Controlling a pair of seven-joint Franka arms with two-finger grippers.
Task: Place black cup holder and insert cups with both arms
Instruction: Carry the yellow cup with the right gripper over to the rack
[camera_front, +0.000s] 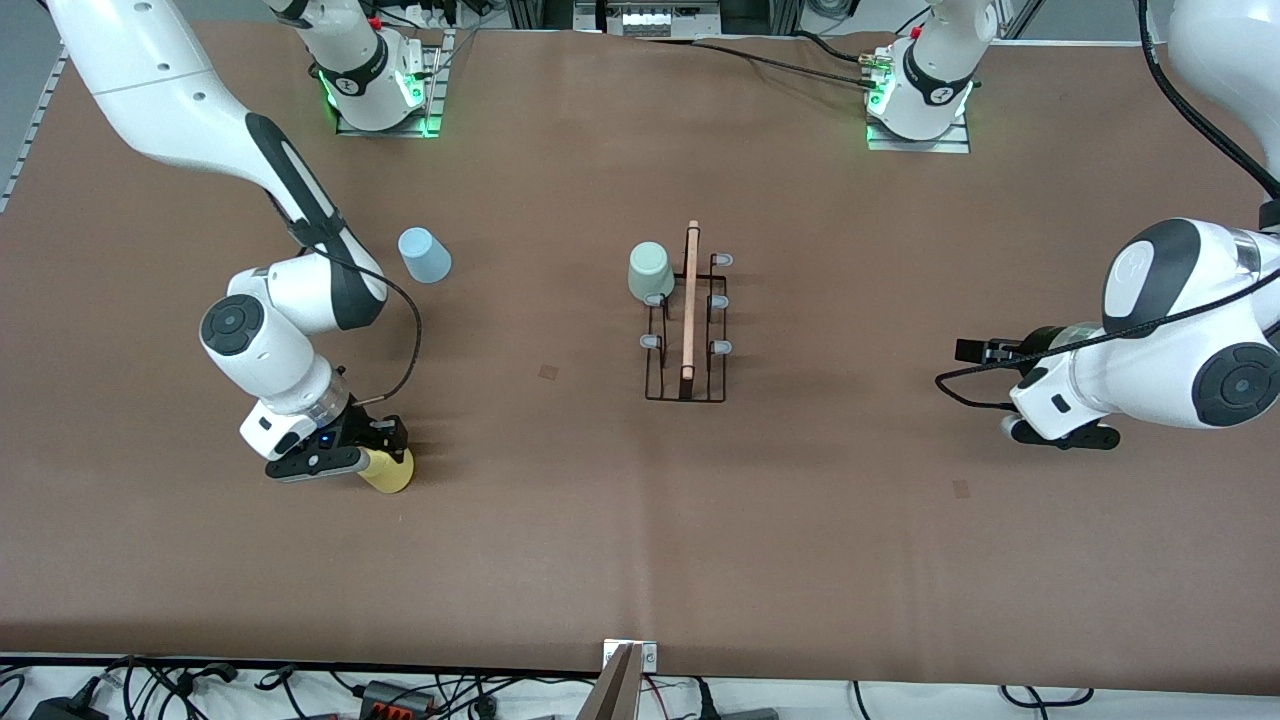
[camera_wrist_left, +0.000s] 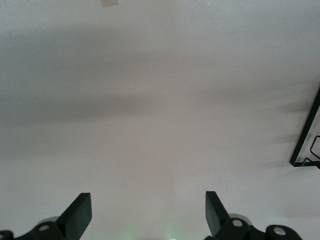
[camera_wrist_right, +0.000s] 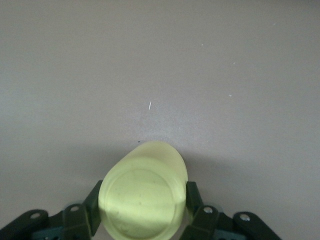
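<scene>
One slip looks possible: the right gripper (camera_front: 385, 462), lower left of frame, pinches the yellow cup (camera_front: 392, 470) by its tapered sides, while the black cup holder (camera_front: 686, 330) stands mid-table and the left gripper (camera_wrist_left: 148, 212) waits, jaws spread.

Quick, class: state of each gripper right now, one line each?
Left gripper: open, holding nothing, waiting at the left arm's end of the table.
Right gripper: shut on the yellow cup, low at the table.
</scene>
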